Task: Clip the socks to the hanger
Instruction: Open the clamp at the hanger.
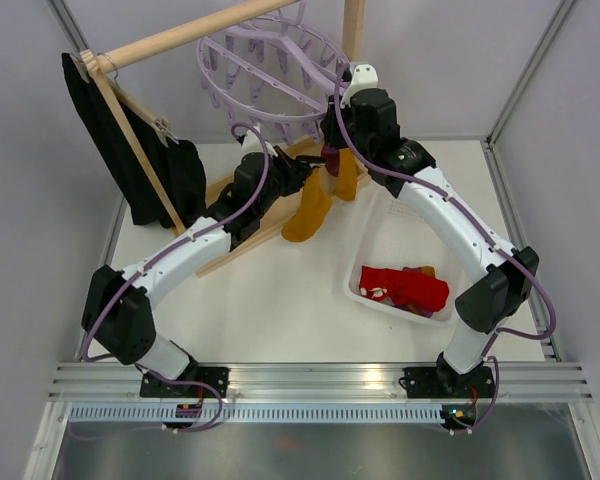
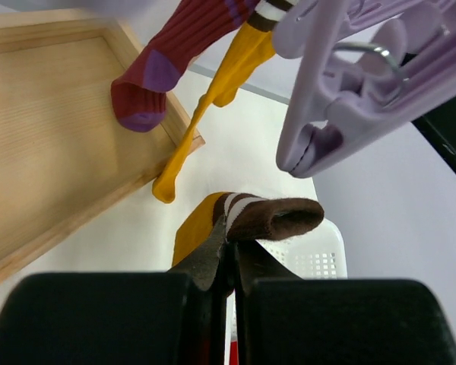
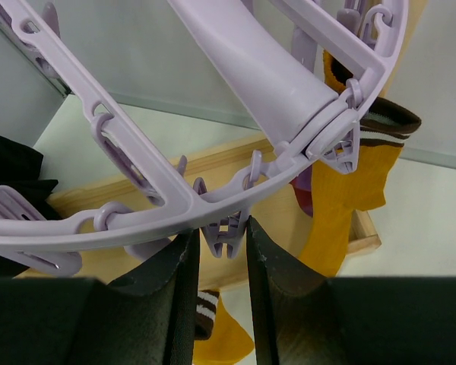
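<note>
Left claw (image 2: 229, 247) is closed tight on a sock; the held sock (image 2: 277, 217) is yellow with a brown cuff and white stripes, pinched just below the cuff; the cuff sticks out past the fingertips and the yellow foot droops under the claw (image 1: 298, 178), seen from above as the held sock (image 1: 308, 212) dangling over the table (image 1: 280, 300).

Right claw (image 3: 223, 232) is up at the hanger's rim; its fingers (image 3: 186, 274) sit on either side of one peg (image 3: 224, 237) and clamp it, jaws part way apart with the peg between them.

Hanger (image 1: 270, 70) is the lavender spoked ring hanging from the rack (image 1: 180, 35) at the back, tilted; another of its pegs looms large in the left wrist view, just above the held cuff, not touching it.

Two socks are already hung on the hanger: maroon sock (image 2: 148, 76) and, just beside it, yellow sock (image 2: 213, 99); both dangle over the rack's wooden base.

Basket (image 1: 355, 290), white, sits on the table by the right arm; red socks (image 1: 390, 285) lie in it with a bit of purple and yellow fabric alongside.

Black cloth (image 1: 140, 150) hangs at the rack's left end, well apart from both claws.
</note>
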`<state>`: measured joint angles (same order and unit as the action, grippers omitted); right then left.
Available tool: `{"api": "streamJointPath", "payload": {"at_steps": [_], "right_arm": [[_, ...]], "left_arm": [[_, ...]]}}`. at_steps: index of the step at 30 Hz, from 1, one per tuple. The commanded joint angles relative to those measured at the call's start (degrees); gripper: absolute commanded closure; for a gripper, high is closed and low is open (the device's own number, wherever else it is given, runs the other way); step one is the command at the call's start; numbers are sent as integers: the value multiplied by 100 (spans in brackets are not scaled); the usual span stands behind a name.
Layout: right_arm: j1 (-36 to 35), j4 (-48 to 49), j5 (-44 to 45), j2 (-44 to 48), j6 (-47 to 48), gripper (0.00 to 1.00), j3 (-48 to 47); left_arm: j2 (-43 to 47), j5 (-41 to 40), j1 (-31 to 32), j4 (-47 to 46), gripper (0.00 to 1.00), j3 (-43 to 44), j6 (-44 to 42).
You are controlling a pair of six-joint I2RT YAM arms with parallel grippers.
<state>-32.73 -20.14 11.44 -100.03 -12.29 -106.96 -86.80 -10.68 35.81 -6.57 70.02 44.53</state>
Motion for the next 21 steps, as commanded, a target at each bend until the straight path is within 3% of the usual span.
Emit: {"api": "streamJointPath", "payload": {"at_steps": [1,21], "right_arm": [[21,449,-133,150,-54,100,-71],[21,573,-178,221,52,100,-9]], "left_arm": [[-82,-250,22,-310,98,214,363],[-618,-725,22,-231,98,794,925]]}}
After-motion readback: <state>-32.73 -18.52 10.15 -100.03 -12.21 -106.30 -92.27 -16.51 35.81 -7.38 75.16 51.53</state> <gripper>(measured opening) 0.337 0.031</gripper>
